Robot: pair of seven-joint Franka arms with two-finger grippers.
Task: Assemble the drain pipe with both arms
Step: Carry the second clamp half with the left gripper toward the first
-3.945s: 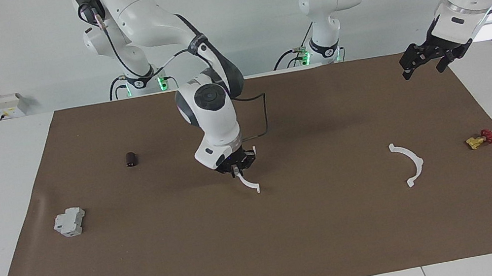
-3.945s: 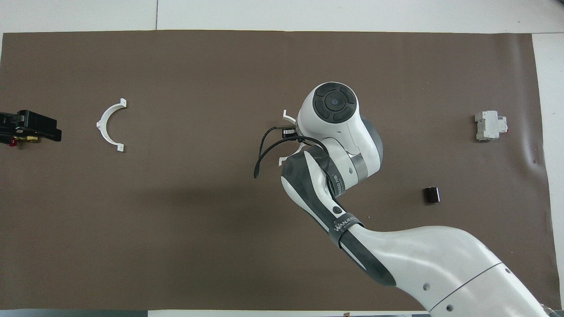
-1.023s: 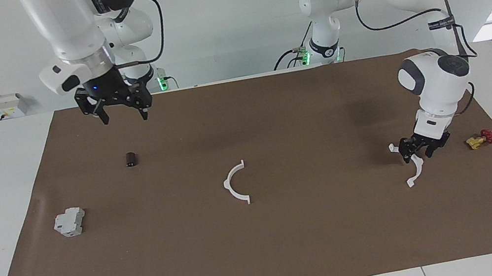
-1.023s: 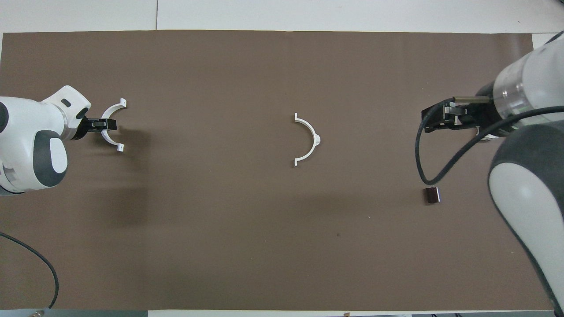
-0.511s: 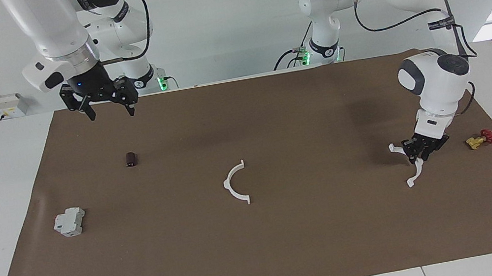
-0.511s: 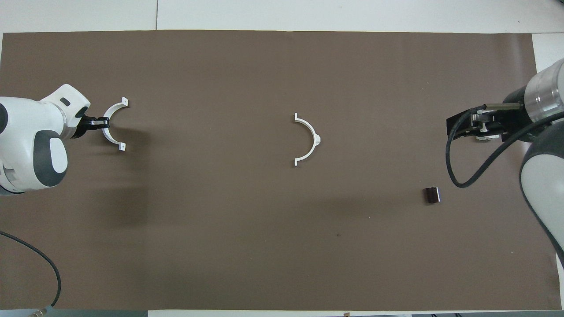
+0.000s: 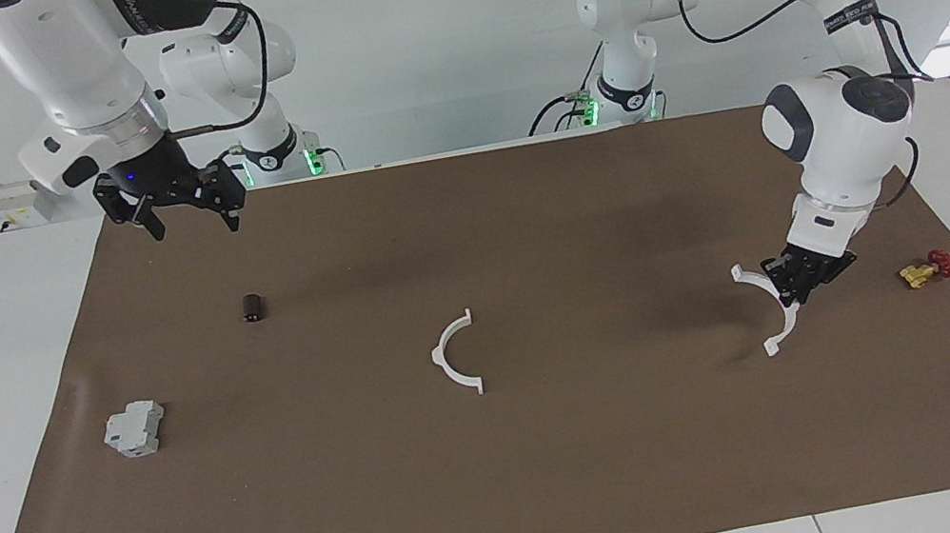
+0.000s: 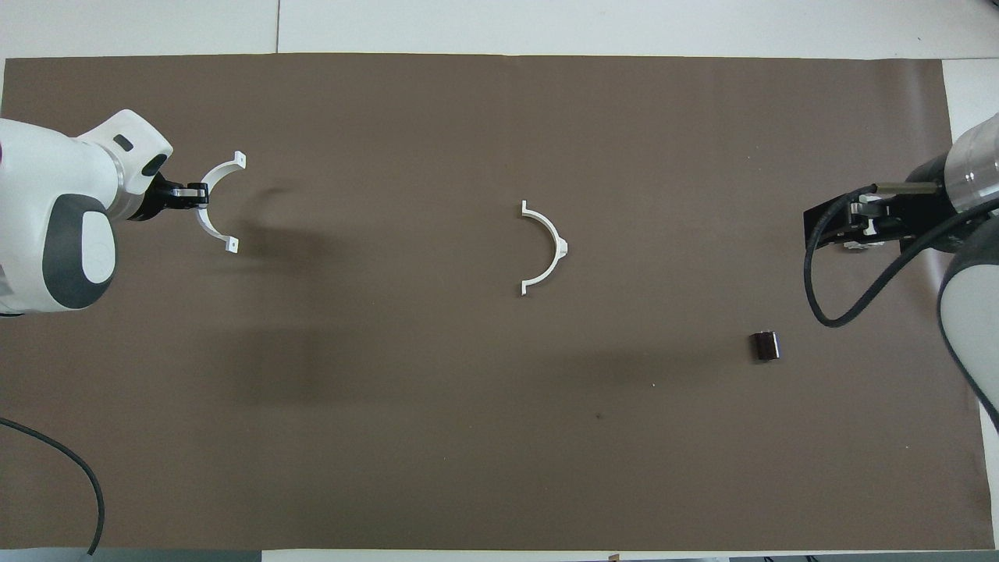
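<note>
My left gripper (image 7: 794, 279) is clamped mid-arc on one white half-ring (image 7: 771, 306), lifted above the mat (image 7: 625, 473); it looks light, thin, springy; its mate (image 7: 454, 355) lies mid-mat; my right gripper (image 7: 175, 208) waits, fingers apart.

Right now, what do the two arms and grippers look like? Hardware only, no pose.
Both arms are glossy white jointed shells with dark grey joint bands and round dark end caps. Black cables loop along each, and a black strap with white lettering wraps the forearm. The left gripper and right gripper are black two-finger units. Green lights glow at the bases.
</note>
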